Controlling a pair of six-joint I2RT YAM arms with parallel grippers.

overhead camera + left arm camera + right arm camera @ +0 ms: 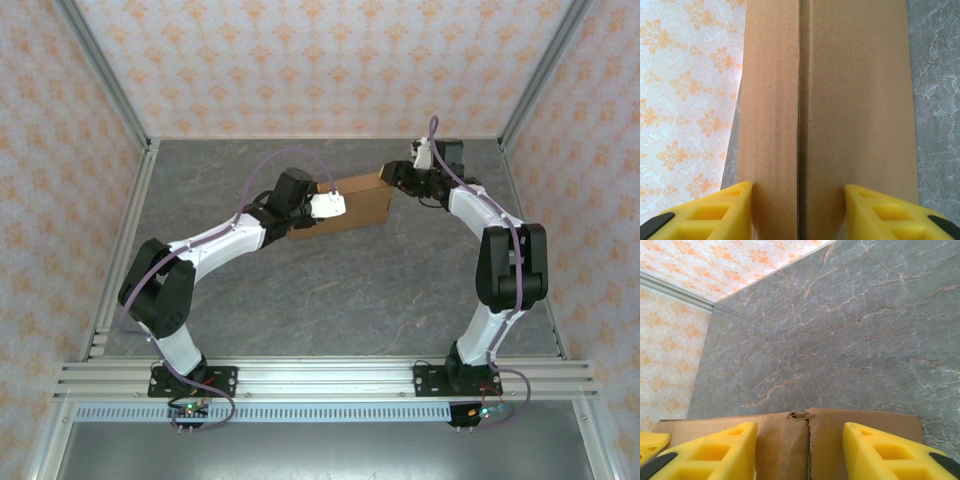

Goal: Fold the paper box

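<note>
Paper box (358, 206) lies on the grey marbled table (330, 300), far centre, between the two arms. From above it reads as a shallow brown block with its long side running left to right. Its inside is not visible, so contents cannot be told.

Left gripper (799, 187): yellow fingers (715, 212) spread wide, with cardboard filling the gap and reaching past both tips. Two plain brown faces meet along a straight seam (800, 100) running away from the camera. Whether the pads press on the cardboard cannot be told, and nothing is pinched between them.

Right gripper (800, 425): jaws equally wide, set over the box's edge at its far right corner. A vertical split (808, 440) with a ragged notch at its top sits between the fingers. Contact is unclear here too.

Hidden or cut off: in the top view the white wrist housing (326, 206) covers the box's left end. Both wrist views crop the near part of the box at the bottom edge. A yellow scrap (651, 442) at lower left of the right wrist view is too cropped to identify.

Walls (300, 60) carry an orange floral pattern.
</note>
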